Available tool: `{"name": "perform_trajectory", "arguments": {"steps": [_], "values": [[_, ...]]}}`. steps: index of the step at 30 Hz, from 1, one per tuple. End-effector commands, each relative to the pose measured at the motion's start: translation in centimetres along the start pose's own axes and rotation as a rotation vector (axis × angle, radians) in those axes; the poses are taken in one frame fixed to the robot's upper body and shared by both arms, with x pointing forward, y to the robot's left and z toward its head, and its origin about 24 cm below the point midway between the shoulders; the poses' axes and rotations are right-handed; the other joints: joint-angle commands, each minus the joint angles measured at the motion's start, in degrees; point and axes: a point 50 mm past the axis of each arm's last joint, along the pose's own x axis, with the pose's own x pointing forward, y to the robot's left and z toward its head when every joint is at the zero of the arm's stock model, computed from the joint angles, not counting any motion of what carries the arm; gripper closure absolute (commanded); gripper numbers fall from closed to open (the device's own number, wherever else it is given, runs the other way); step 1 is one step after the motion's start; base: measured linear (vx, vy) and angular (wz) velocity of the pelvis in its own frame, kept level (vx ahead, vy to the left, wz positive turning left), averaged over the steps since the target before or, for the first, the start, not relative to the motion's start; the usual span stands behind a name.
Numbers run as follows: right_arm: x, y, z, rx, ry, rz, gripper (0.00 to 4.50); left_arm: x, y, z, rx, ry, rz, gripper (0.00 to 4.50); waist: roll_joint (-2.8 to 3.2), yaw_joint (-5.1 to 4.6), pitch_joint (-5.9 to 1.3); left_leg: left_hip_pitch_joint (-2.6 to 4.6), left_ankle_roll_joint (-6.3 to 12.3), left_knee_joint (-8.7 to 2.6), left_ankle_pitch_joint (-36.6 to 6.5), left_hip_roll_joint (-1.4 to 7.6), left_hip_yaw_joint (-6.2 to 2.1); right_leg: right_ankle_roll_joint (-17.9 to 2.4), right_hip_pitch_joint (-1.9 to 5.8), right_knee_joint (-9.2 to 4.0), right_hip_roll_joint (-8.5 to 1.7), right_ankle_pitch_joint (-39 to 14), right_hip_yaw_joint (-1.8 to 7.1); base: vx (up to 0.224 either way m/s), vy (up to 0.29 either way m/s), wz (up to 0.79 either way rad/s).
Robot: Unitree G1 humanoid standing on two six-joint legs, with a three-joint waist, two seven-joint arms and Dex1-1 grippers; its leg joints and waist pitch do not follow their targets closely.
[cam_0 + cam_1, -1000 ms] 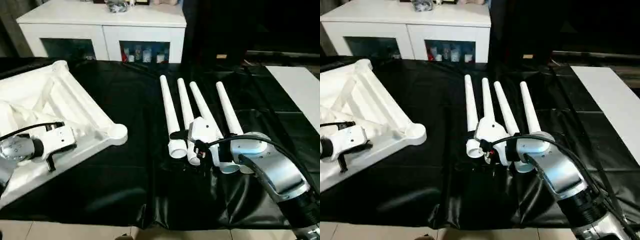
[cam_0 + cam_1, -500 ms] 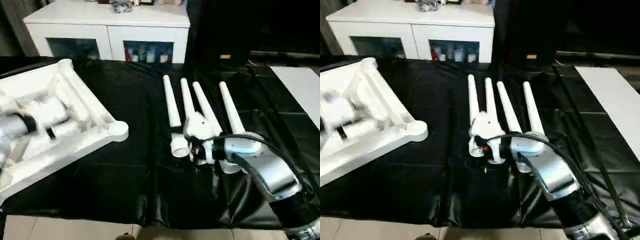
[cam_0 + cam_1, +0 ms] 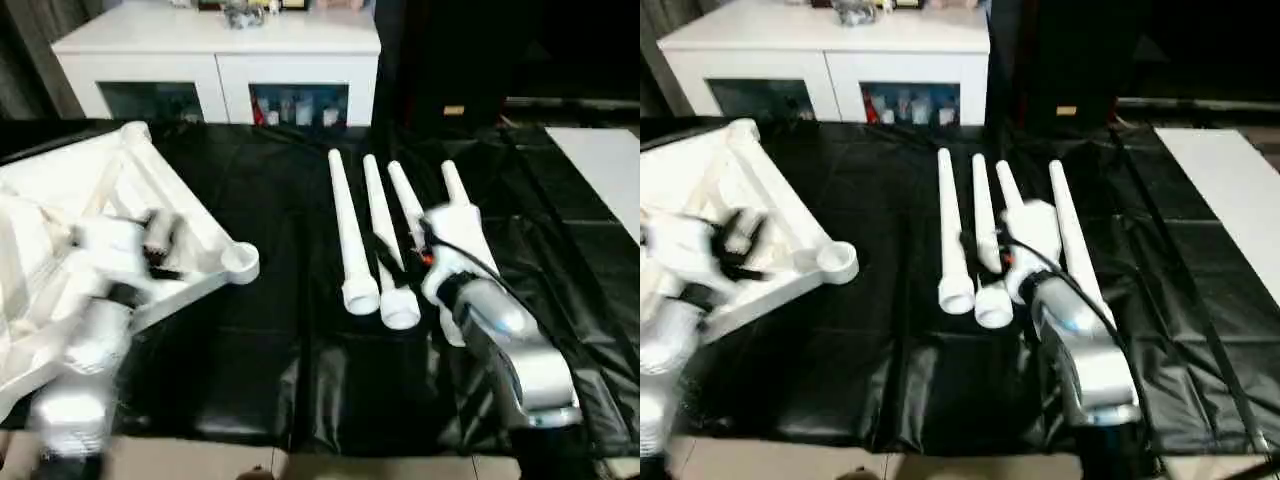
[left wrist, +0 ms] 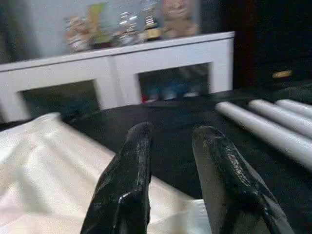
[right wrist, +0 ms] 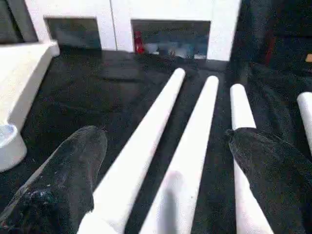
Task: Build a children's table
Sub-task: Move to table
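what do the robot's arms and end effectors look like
Both forearms are glossy silver tubes ending in white wrist housings. The right end effector and the left end effector each have two chunky black fingers with a rough, matte surface. A thin black cable loops over the right wrist housing.

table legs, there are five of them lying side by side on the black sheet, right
Not five: the right wrist view shows four table legs lying side by side on the black sheet, as does the left eye view.

Bare black sheet (image 3: 280,300) between tabletop (image 3: 60,190), legs (image 3: 372,240)
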Motion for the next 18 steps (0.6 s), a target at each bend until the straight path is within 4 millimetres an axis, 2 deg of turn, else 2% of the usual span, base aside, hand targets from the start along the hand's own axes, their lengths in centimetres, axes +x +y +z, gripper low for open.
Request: {"name": "perform_trajectory", "arguments": {"steps": [1,2,3,4,5,6,7,8,10,11,12,13,14,15,16,17,18], "values": [[-0.1,0.6,0.2,-0.016,0.001,0.03,0.0,-0.4,-1.1,0.4,0.031,0.043,-0.001,2.92,-0.35,0.95,-3.3,-1.18,5.91,-2.91,-6.88,2.59,-1.51,-5.23,3.86,-6.74,-10.91,-26.72,6.66,0.0,0.0,0.0],[-0.1,0.6,0.1,-0.019,0.003,0.034,0.0,-0.5,-1.2,0.4,0.034,0.047,-0.004,2.92,-0.56,1.64,-3.19,-1.91,8.29,-0.76,-4.51,2.54,-2.29,-6.01,4.29,-7.71,-13.69,-29.17,8.54,0.0,0.0,0.0],[-0.1,0.8,0.0,-0.032,0.01,0.046,0.0,-0.7,-1.6,0.3,0.044,0.069,-0.014,2.92,-0.59,1.98,-3.18,-2.15,8.92,0.53,-3.87,2.52,-2.65,-6.54,4.28,-8.33,-15.07,-30.76,9.56,0.0,0.0,0.0],[-0.1,0.9,-0.2,-0.04,0.017,0.053,0.0,-0.9,-1.8,0.2,0.058,0.082,-0.017,2.92,-0.65,2.2,-3.21,-2.81,9.22,1.83,-3.46,2.55,-3.26,-7.0,4.57,-8.58,-16.22,-31.41,10.51,-0.003,0.076,-0.06],[-0.1,1.0,-0.3,-0.047,0.024,0.06,0.0,-1.0,-1.9,0.2,0.073,0.088,-0.013,2.92,0.04,2.92,-3.29,-4.25,8.41,3.82,-2.01,2.53,-5.17,-9.5,4.83,-8.59,-16.97,-30.56,11.09,-0.01,0.11,-0.04],[-0.1,1.0,-0.4,-0.048,0.026,0.06,0.0,-1.0,-1.9,0.2,0.073,0.089,-0.01,2.92,0.0,2.82,-3.19,-4.19,8.54,3.42,-1.86,2.2,-5.24,-10.38,4.3,-8.48,-15.71,-29.6,10.46,-0.01,0.11,-0.04],[-0.1,1.0,-0.5,-0.048,0.029,0.062,0.0,-1.1,-2.0,0.1,0.074,0.093,-0.003,2.92,0.36,2.8,-3.28,-3.19,9.33,1.63,-0.96,1.76,-4.69,-11.91,3.65,-8.08,-13.16,-27.76,8.61,-0.027,0.16,0.08],[-0.2,1.0,-0.8,-0.054,0.048,0.071,0.0,-1.4,-1.7,0.1,0.068,0.104,0.027,2.92,0.66,2.18,-3.0,-1.49,11.12,-1.01,-3.51,1.97,-3.67,-11.5,2.36,-7.42,-10.38,-26.38,6.6,-0.026,0.203,0.12],[-0.2,1.0,-1.2,-0.059,0.061,0.079,0.0,-1.7,-1.6,0.0,0.067,0.118,0.042,2.92,0.98,1.13,-3.29,0.21,13.48,-2.88,-6.13,1.46,-2.32,-10.13,1.63,-6.15,-7.53,-23.21,4.73,-0.026,0.214,0.13],[-0.2,1.0,-1.4,-0.065,0.068,0.082,0.0,-1.7,-1.5,-0.1,0.074,0.125,0.048,2.92,1.84,-0.39,-3.8,2.8,17.18,-4.3,-7.87,1.08,-1.44,-8.38,-0.41,-4.13,-4.26,-17.04,2.22,-0.041,0.244,0.2],[-0.2,1.1,-1.6,-0.067,0.074,0.085,0.0,-1.9,-1.3,-0.3,0.084,0.144,0.059,2.92,2.37,-2.0,-3.39,2.96,18.83,-6.57,-13.08,1.7,-0.52,-5.95,-1.75,-0.96,-1.7,-13.8,-0.88,-0.041,0.244,0.2],[-0.2,1.1,-1.6,-0.066,0.074,0.085,0.0,-1.9,-1.3,-0.3,0.084,0.144,0.059,2.92,2.38,-3.05,-2.86,2.06,17.85,-8.73,-17.83,2.25,0.41,-3.22,-1.9,2.82,-1.04,-11.54,-2.58,-0.053,0.236,0.21],[0.0,1.1,-1.7,-0.053,0.078,0.081,0.0,-2.0,-1.2,-0.6,0.087,0.161,0.068,2.92,1.49,-3.6,-2.78,2.14,17.44,-9.56,-20.62,3.06,0.64,-0.23,-1.21,3.53,-2.43,-8.84,-3.26,-0.058,0.188,0.13],[0.0,1.1,-1.7,-0.053,0.078,0.081,0.0,-2.0,-1.2,-0.6,0.087,0.161,0.068,2.92,1.09,-3.71,-2.78,2.3,16.53,-9.47,-21.91,3.05,1.1,0.4,-1.11,2.75,-3.49,-8.07,-3.01,-0.058,0.188,0.13],[0.0,1.1,-1.8,-0.05,0.08,0.079,0.0,-2.1,-1.2,-0.7,0.088,0.168,0.071,2.92,-0.08,-3.86,-2.75,2.16,14.45,-8.89,-23.74,2.32,2.19,0.88,-1.08,0.11,-5.23,-9.22,-1.89,-0.068,0.161,0.21],[0.1,1.2,-2.0,-0.049,0.084,0.076,0.0,-2.1,-1.2,-0.8,0.089,0.174,0.076,2.92,-2.65,-0.96,-3.11,-0.2,8.55,5.89,-18.97,0.85,-1.42,-1.24,0.75,-11.26,-22.38,-29.43,10.89,-0.018,0.165,0.01],[0.2,1.2,-2.1,-0.052,0.087,0.075,0.0,-2.1,-1.2,-0.9,0.091,0.181,0.081,2.92,-2.05,-1.57,-3.2,-4.26,6.31,9.31,-12.67,0.15,-5.4,-3.03,3.97,-10.24,-24.63,-31.54,12.7,-0.018,0.165,0.01]]}}
